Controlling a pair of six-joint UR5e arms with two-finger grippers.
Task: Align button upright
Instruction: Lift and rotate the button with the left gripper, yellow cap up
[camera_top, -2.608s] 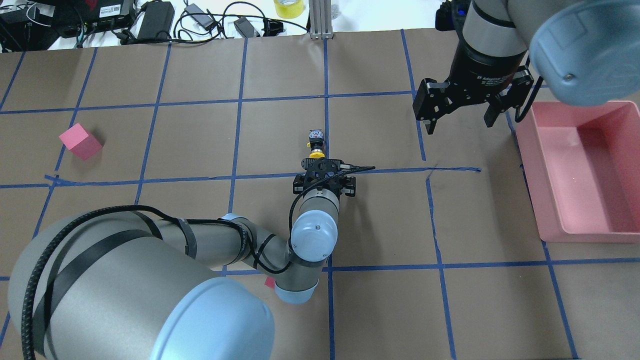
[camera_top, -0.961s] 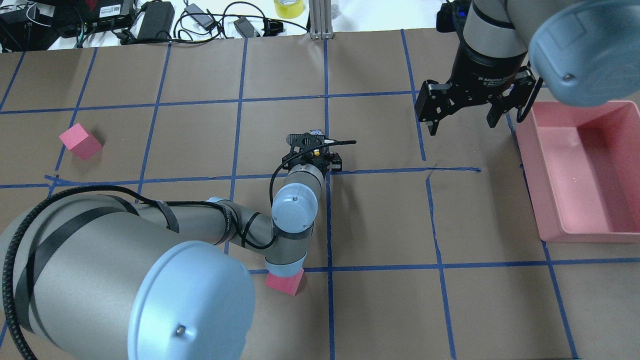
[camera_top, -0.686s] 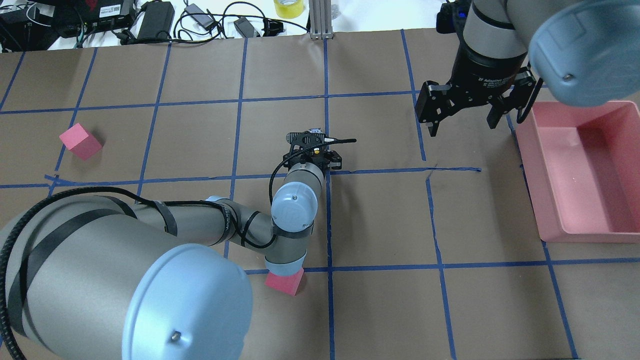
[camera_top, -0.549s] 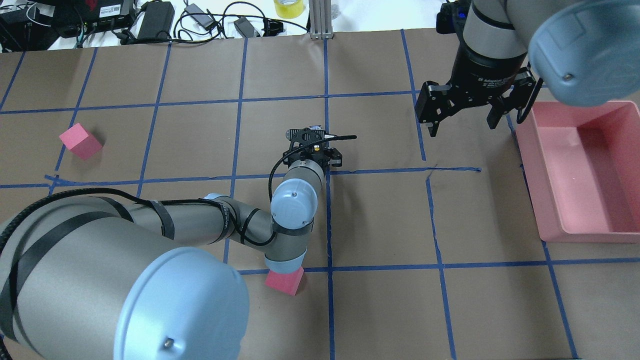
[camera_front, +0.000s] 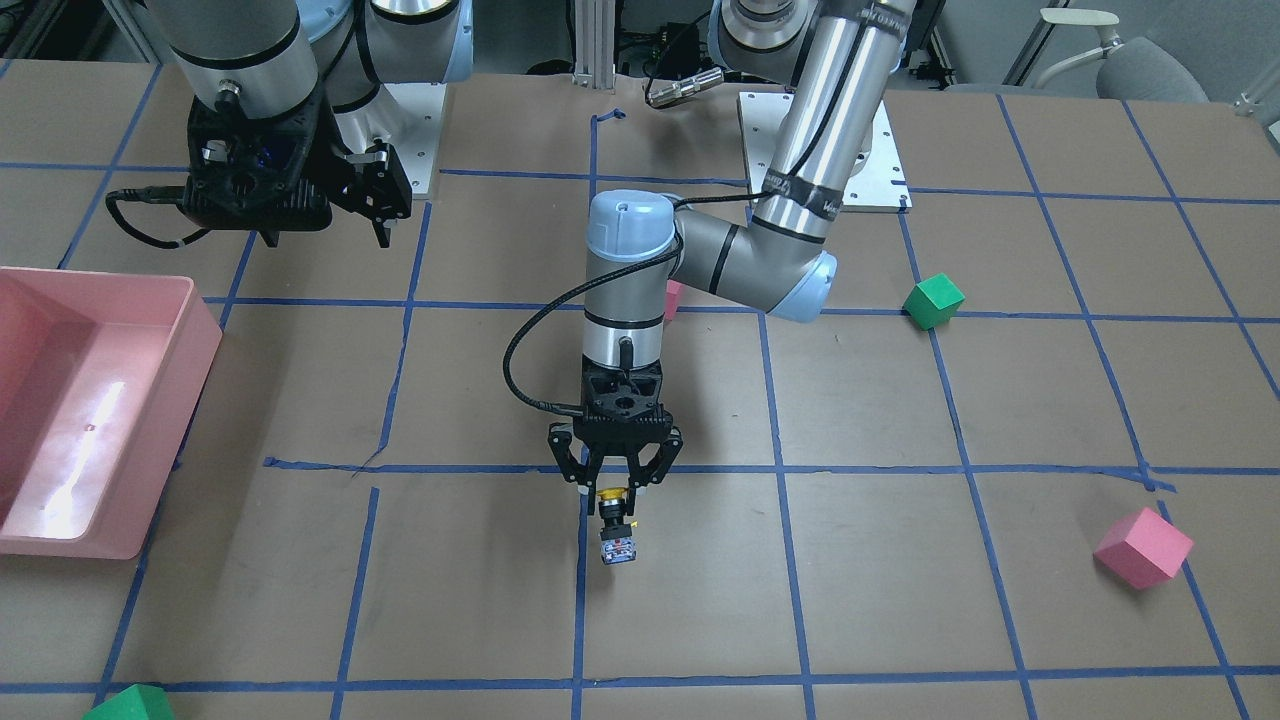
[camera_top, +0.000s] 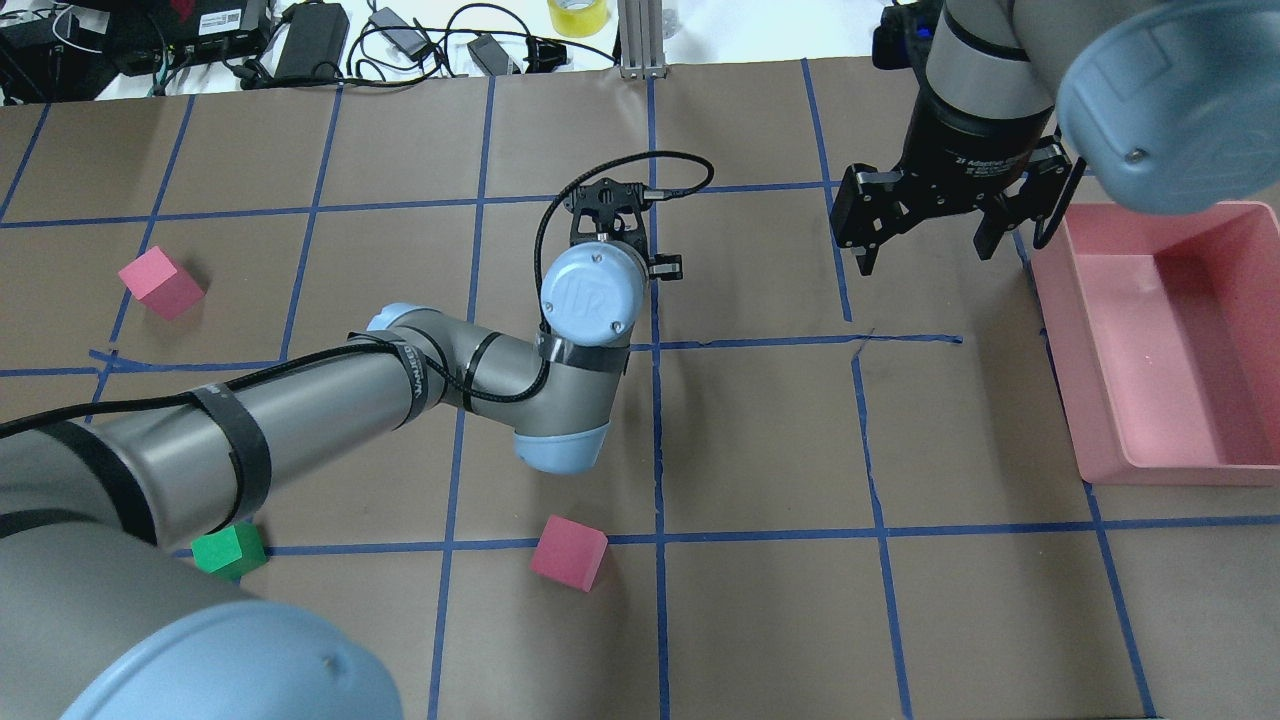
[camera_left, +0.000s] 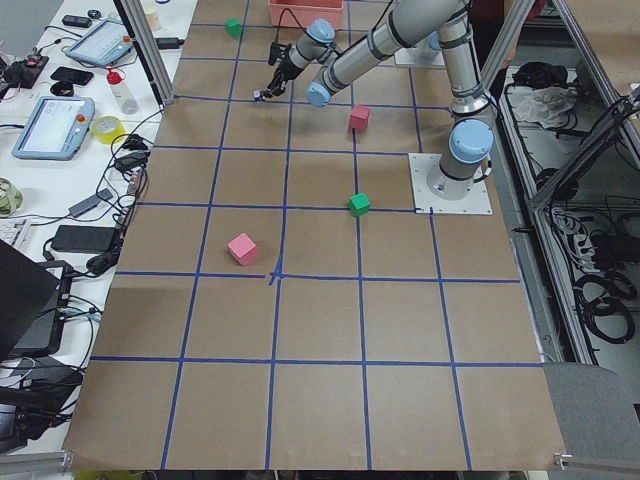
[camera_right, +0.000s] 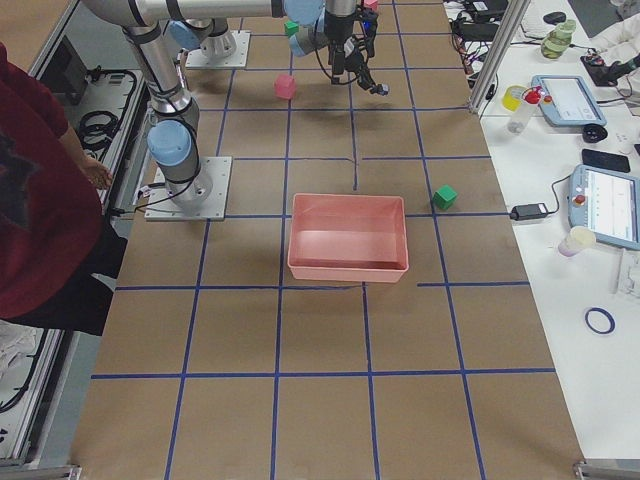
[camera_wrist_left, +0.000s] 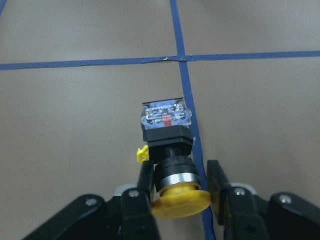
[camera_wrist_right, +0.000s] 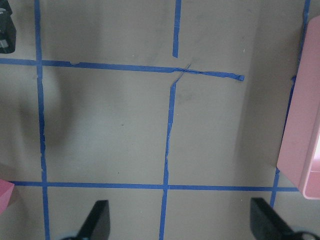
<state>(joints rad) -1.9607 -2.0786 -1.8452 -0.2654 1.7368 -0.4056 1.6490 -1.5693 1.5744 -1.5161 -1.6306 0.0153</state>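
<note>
The button (camera_front: 614, 525) has a yellow cap, a black body and a grey-white base. My left gripper (camera_front: 612, 487) is shut on it just below the cap, near the table's middle. In the left wrist view the button (camera_wrist_left: 167, 140) points its base away from the camera, over a blue tape line, with a finger (camera_wrist_left: 145, 180) on each side of the neck. The overhead view hides the button under my left wrist (camera_top: 592, 290). The base hangs clear of the table. My right gripper (camera_top: 925, 245) hangs open and empty beside the pink bin.
A pink bin (camera_top: 1060, 330) stands at the table's right. One pink cube (camera_top: 160, 283) lies at the far left and another pink cube (camera_top: 568, 552) near the front. A green cube (camera_top: 228, 548) sits beside my left arm. Cables and devices line the far edge.
My left gripper moved forward over the button and shut on it. The wrist then rose and moved farther out, and the arm swung off the green cube. The right arm stayed put.
</note>
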